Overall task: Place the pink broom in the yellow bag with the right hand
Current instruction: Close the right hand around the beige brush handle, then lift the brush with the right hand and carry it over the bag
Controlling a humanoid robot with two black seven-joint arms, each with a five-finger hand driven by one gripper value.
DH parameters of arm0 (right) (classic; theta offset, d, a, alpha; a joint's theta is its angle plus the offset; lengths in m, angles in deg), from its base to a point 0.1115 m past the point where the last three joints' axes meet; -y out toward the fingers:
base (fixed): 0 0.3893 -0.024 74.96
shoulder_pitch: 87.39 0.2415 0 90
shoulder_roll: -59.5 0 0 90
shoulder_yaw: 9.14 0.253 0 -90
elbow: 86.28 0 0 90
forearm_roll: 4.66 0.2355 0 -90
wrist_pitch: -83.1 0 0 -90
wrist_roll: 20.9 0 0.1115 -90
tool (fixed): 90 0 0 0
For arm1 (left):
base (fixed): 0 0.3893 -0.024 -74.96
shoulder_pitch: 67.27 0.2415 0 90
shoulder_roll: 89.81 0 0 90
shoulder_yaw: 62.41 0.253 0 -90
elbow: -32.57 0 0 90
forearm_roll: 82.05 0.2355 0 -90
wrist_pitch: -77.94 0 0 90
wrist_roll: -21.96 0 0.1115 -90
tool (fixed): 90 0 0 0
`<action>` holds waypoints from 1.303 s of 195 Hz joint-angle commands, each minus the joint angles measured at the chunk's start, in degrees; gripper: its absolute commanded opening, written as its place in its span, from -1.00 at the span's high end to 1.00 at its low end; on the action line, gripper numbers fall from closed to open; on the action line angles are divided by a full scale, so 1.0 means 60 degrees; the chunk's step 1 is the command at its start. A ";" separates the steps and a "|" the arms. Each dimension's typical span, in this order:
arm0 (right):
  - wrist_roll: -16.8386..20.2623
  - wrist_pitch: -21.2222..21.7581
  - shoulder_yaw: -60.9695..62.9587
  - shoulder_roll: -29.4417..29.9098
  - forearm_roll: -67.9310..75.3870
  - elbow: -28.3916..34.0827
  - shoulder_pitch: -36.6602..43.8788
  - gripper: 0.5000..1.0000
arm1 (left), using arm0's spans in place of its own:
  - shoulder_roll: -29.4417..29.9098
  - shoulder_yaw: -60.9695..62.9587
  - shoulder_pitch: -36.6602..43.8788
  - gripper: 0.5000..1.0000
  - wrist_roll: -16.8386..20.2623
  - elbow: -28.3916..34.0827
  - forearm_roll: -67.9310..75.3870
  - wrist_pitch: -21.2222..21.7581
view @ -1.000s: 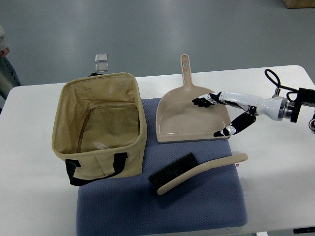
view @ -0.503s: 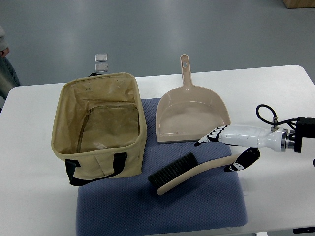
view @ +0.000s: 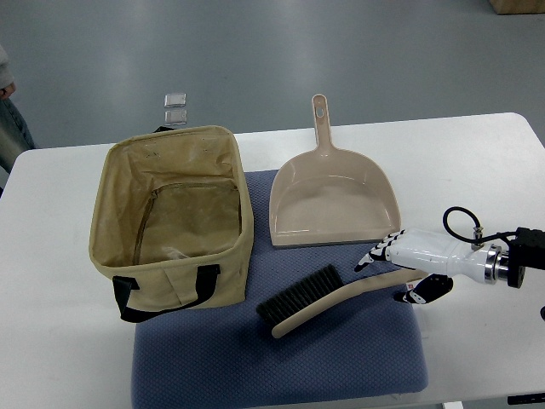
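The pink-beige broom [view: 332,299] with black bristles lies flat on the blue mat [view: 281,358], its handle pointing right. The yellow bag [view: 170,223] stands open at the left, with nothing visible inside. My right hand [view: 397,274] comes in from the right edge and sits low over the end of the broom's handle. Its fingers [view: 380,250] are on the far side and the thumb [view: 421,295] on the near side. The hand is still spread and not closed on the handle. The left hand is out of view.
A matching dustpan [view: 334,197] lies just behind the broom, partly on the mat. The white table [view: 477,162] extends to the right. Two small clear boxes [view: 176,106] sit on the floor beyond the bag. A person's sleeve [view: 8,119] shows at the left edge.
My right hand moved from over the dustpan down toward me to the broom's handle end, then settled lower and slightly right, straddling the handle. The broom has not moved.
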 commanded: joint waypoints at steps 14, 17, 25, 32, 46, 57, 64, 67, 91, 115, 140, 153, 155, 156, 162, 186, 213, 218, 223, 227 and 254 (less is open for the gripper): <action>0.0302 -0.0065 -0.0096 0.0154 -0.0298 -0.0080 -0.0014 -0.06 | 0.0000 0.0000 0.0000 -1.00 0.0000 -0.0001 -0.0002 -0.0007; 0.0317 -0.0065 -0.0096 0.0154 -0.0298 -0.0080 -0.0014 -0.05 | 0.0000 0.0000 0.0000 -1.00 0.0000 -0.0001 -0.0002 -0.0007; 0.0390 -0.0080 -0.0096 0.0168 -0.0298 -0.0095 -0.0014 -0.02 | 0.0000 0.0000 0.0000 -1.00 0.0000 -0.0001 -0.0002 -0.0007; 0.0463 -0.0080 -0.0096 0.0212 -0.0313 -0.0109 -0.0014 0.05 | 0.0000 0.0000 0.0000 -1.00 0.0000 -0.0001 -0.0002 -0.0007; 0.0536 -0.0197 -0.0096 0.0256 -0.0357 -0.0124 -0.0014 0.21 | 0.0000 0.0000 0.0000 -1.00 0.0000 -0.0001 -0.0002 0.0008; 0.0580 -0.0285 -0.0096 0.0285 -0.0372 -0.0139 -0.0014 0.42 | 0.0000 0.0000 0.0000 -1.00 0.0000 -0.0001 -0.0002 -0.0007; 0.0639 -0.0314 -0.0096 0.0285 -0.0386 -0.0153 -0.0014 0.60 | 0.0000 0.0000 0.0000 -1.00 0.0000 -0.0001 -0.0002 -0.0007; 0.0654 -0.0329 -0.0096 0.0300 -0.0386 -0.0153 -0.0014 0.65 | 0.0000 0.0000 0.0000 -1.00 0.0000 -0.0001 0.0013 -0.0007; 0.0712 -0.0358 -0.0096 0.0344 -0.0386 -0.0300 -0.0029 1.00 | 0.0000 0.0000 0.0000 -1.00 0.0000 -0.0001 -0.0002 -0.0006; 0.0712 -0.0666 -0.0082 0.0329 -0.0357 -0.0373 -0.0014 1.00 | 0.0000 0.0000 0.0000 -1.00 0.0000 -0.0001 -0.0002 -0.0007; 0.0697 -0.1032 -0.0038 0.0256 -0.0240 -0.0417 0.0044 1.00 | 0.0000 0.0000 0.0000 -1.00 0.0000 -0.0001 -0.0002 -0.0006; 0.0654 -0.1164 0.0006 0.0241 -0.0196 -0.0417 0.0176 1.00 | 0.0000 0.0000 0.0000 -1.00 0.0000 0.0014 -0.0002 0.0008; 0.0654 -0.1193 0.0006 0.0227 -0.0196 -0.0417 0.0205 1.00 | 0.0000 0.0000 0.0000 -1.00 0.0000 -0.0001 -0.0002 -0.0007; 0.0639 -0.1193 0.0021 0.0227 -0.0181 -0.0403 0.0234 1.00 | 0.0000 0.0000 0.0000 -1.00 0.0000 -0.0001 -0.0002 0.0008; 0.0624 -0.1237 0.0021 0.0212 -0.0181 -0.0417 0.0308 1.00 | 0.0000 0.0000 0.0000 -1.00 0.0000 -0.0001 -0.0002 -0.0007; 0.0580 -0.1340 0.0065 0.0066 0.0082 -0.0402 0.0732 1.00 | 0.0000 0.0000 0.0000 -1.00 0.0000 -0.0001 -0.0002 0.0008; 0.0434 -0.1369 0.0079 -0.0198 0.0712 -0.0402 0.1450 1.00 | 0.0000 0.0000 0.0000 -1.00 0.0000 -0.0001 0.0013 -0.0007; 0.0419 -0.1369 0.0065 -0.0242 0.0830 -0.0417 0.1582 1.00 | 0.0000 0.0000 0.0000 -1.00 0.0000 -0.0001 -0.0002 -0.0007; 0.0419 -0.1369 0.0065 -0.0286 0.0947 -0.0417 0.1729 1.00 | 0.0000 0.0000 0.0000 -1.00 0.0000 -0.0001 -0.0002 0.0008; 0.0404 -0.1369 0.0065 -0.0344 0.1079 -0.0417 0.1861 1.00 | 0.0000 0.0000 0.0000 -1.00 0.0000 -0.0001 -0.0002 -0.0007; 0.0302 -0.1296 0.0065 -0.0623 0.1958 -0.0417 0.2754 1.00 | 0.0000 0.0000 0.0000 -1.00 0.0000 -0.0001 -0.0002 0.0008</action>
